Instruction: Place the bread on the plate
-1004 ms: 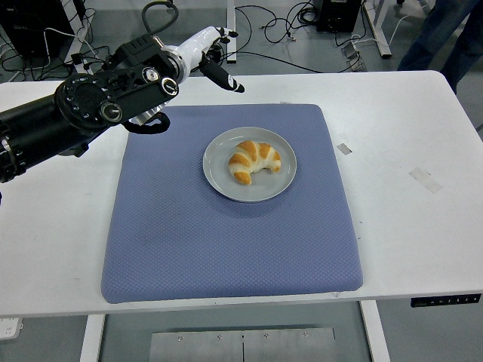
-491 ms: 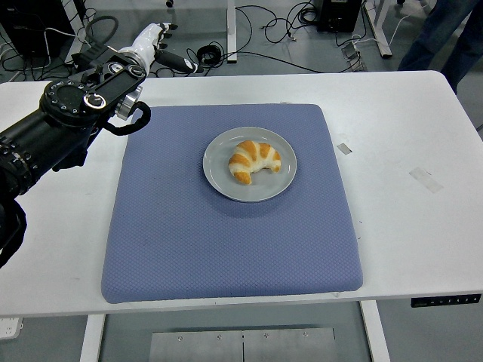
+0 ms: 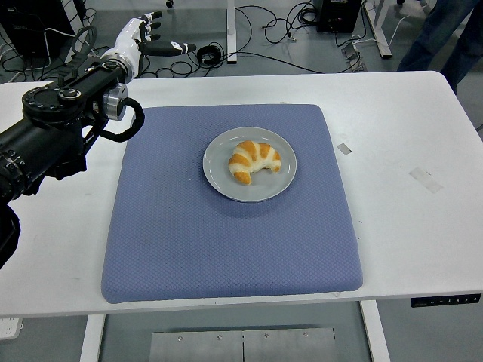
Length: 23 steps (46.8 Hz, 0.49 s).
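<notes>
A golden croissant (image 3: 253, 160) lies in the middle of a grey round plate (image 3: 219, 179), which sits on a blue mat (image 3: 226, 241) on the white table. My left arm comes in from the left edge, and its white hand (image 3: 151, 38) hangs beyond the table's far left corner, well away from the plate. The fingers (image 3: 179, 47) are spread and hold nothing. The right arm does not show.
Cables (image 3: 279, 30) and desk legs lie on the floor past the table's far edge. A person's leg (image 3: 445, 34) stands at the top right. Small tape marks (image 3: 425, 179) dot the right side of the table.
My left arm has pulled back to the left and away from the mat, its hand moving from above the mat's far edge to beyond the table's far left corner. The croissant has stayed on the plate.
</notes>
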Each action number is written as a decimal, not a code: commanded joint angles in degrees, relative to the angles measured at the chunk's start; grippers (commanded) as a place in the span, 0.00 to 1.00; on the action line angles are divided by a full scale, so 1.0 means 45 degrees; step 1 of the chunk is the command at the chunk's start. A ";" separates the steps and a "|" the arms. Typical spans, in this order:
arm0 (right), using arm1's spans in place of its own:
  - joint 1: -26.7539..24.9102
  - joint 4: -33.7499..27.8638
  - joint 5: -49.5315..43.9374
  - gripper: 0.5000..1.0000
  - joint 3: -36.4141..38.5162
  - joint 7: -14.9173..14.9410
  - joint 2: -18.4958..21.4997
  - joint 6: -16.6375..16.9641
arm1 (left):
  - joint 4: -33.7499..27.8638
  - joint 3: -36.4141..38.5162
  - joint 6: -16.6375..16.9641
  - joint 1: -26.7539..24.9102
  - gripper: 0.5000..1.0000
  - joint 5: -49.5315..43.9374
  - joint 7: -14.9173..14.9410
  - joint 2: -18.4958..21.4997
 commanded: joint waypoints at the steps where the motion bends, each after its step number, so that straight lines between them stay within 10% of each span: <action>1: -0.0010 0.0020 0.0000 1.00 -0.0012 0.0001 0.0000 0.0000 | 0.0298 -0.0277 -0.0376 0.0024 0.96 -0.0409 -0.0157 0.0147; 23: 0.0009 0.0001 0.0000 1.00 -0.0012 0.0001 0.0000 0.0000 | 0.0904 -0.3559 -0.2017 0.1430 0.96 -0.1348 -0.1700 0.0734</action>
